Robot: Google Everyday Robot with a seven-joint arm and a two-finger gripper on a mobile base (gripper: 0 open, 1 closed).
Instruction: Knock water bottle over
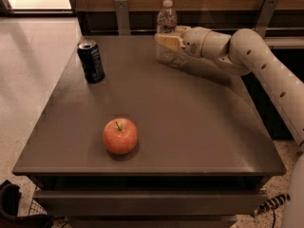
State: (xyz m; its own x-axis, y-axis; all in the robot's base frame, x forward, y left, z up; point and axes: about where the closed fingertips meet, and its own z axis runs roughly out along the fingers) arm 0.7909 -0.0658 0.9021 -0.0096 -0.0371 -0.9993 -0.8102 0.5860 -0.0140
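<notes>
On the table (204, 127) the water bottle (166, 19) stands at the back. The gripper's fingers are around it. The can (90, 61) is left, the apple (120, 136) in front.

Single elevated view looking down across the table (199, 122) from its near edge; gripper (164, 42) at far centre.

I see water bottle (166, 22) standing upright near far edge of table (199, 127), about midway along that edge, well away from both far corners. Slim clear ribbed plastic, white screw cap on top, narrow label band on upper body. Not tipped; base on tabletop. Gripper (162, 41) straddles bottle's middle, one finger on near side, hiding that part; I cannot tell if touching. Clear lower body shows just below gripper.
</notes>
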